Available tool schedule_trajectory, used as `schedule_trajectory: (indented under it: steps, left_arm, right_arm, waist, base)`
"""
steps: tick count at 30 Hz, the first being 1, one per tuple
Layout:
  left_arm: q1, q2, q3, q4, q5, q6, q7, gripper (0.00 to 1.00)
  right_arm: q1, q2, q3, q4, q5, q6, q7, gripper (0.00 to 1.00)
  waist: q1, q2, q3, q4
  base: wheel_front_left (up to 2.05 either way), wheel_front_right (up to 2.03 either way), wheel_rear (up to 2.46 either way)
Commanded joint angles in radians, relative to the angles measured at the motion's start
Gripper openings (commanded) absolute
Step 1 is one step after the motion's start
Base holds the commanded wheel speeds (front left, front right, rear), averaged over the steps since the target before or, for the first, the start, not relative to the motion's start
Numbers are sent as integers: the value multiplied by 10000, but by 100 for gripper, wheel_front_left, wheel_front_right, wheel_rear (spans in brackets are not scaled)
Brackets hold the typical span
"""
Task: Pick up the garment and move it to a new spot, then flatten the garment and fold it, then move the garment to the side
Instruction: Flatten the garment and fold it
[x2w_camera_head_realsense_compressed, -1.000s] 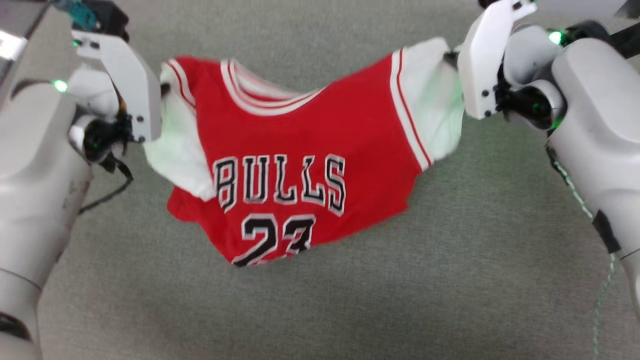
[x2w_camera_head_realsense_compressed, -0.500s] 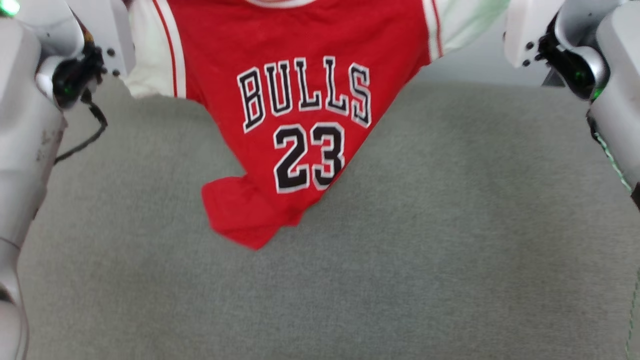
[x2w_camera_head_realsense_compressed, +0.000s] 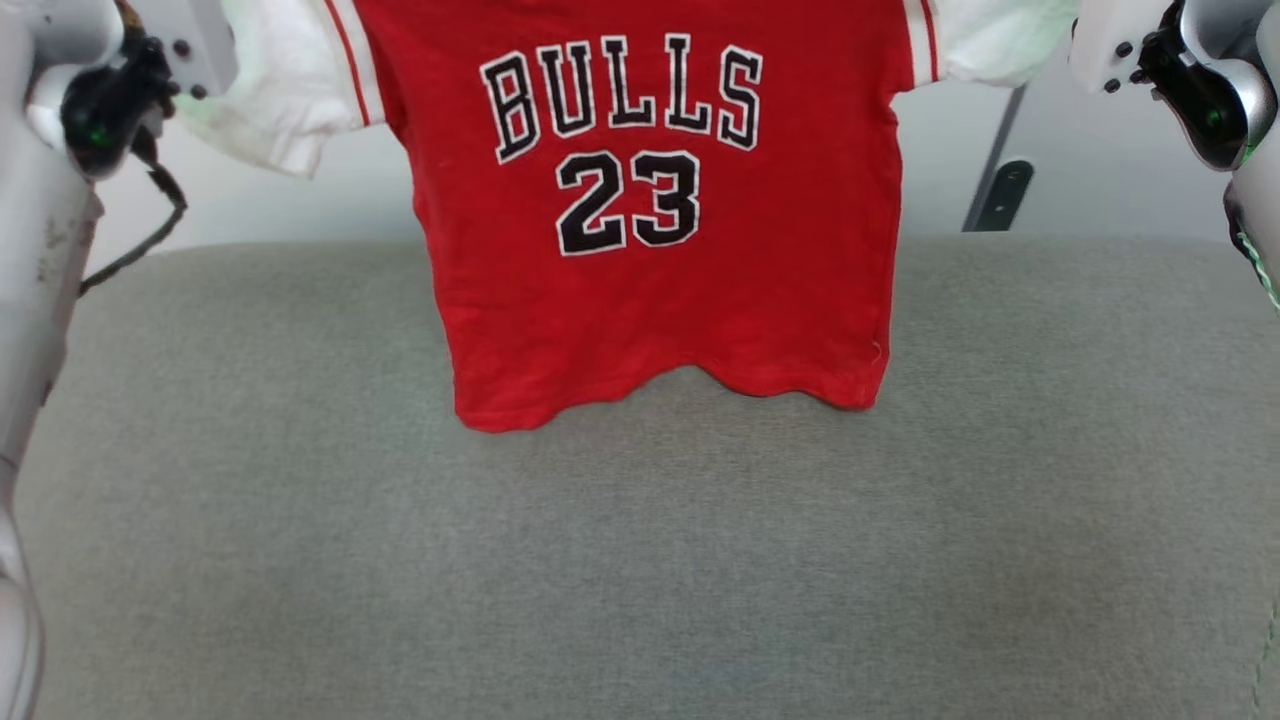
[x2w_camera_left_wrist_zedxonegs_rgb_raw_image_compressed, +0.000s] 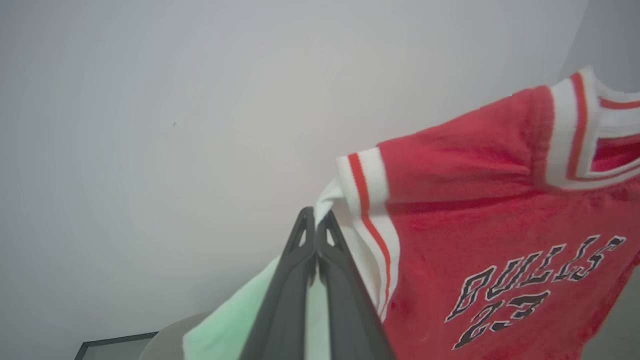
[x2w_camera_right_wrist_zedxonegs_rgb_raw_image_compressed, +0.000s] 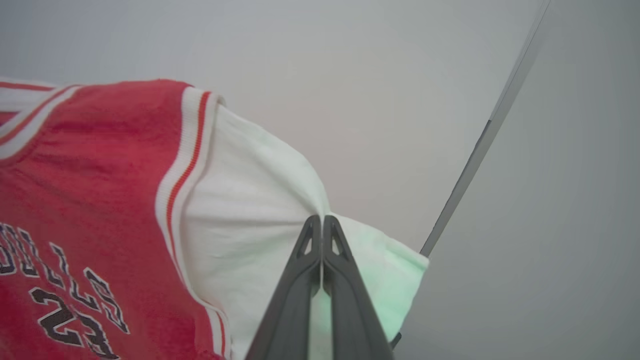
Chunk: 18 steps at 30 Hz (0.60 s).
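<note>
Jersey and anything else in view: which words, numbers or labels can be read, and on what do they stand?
"BULLS": black, white-outlined letters across the chest of the jersey.
"23": same style, directly below "BULLS" on the jersey front.
No other text is readable in these views.

Head view: top edge cuts the garment (x2w_camera_head_realsense_compressed: 650, 300) just above "BULLS"; collar, shoulders and sleeve tops lie out of frame. The garment hides the middle of the table's (x2w_camera_head_realsense_compressed: 640, 560) far edge. Slanted rod (x2w_camera_head_realsense_compressed: 1003, 188) with dark fitting beyond the table: too small to identify. Left wrist view: jersey front cut by bottom edge, collar by right edge; pinched sleeve cloth hidden between the closed left jaws. Right wrist view: lettering cut by left edge; cloth likewise hidden in the closed right jaws.
</note>
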Motion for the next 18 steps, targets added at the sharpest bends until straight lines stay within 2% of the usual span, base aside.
schedule_trajectory:
  steps: [1, 7, 12, 18]
  left_arm:
    - [-28, 104, -7, 99, -34, 23, -53, 0]
    - [-454, 18, 98, 513, -93, 66, -298, 0]
    - [-972, -144, 109, 764, -24, 92, -582, 0]
    - [-2031, -345, 77, 917, 218, 105, -1039, 0]
  right_arm:
    - [-3, -33, 31, 62, 75, -10, -18, 0]
    - [-338, -84, 65, 233, 178, -12, -234, 0]
    - [-820, 133, -117, 711, 36, -12, -707, 0]
    - [-1822, 570, -508, 1463, -393, -12, -1960, 0]
  waist:
    - [0, 0, 22, -185]
    - [0, 0, 550, -336]
    - [0, 0, 1304, -411]
    - [0, 0, 2310, -504]
  base:
    - [0, 0, 0]
    - [0, 0, 0]
    - [0, 0, 0]
    - [0, 0, 0]
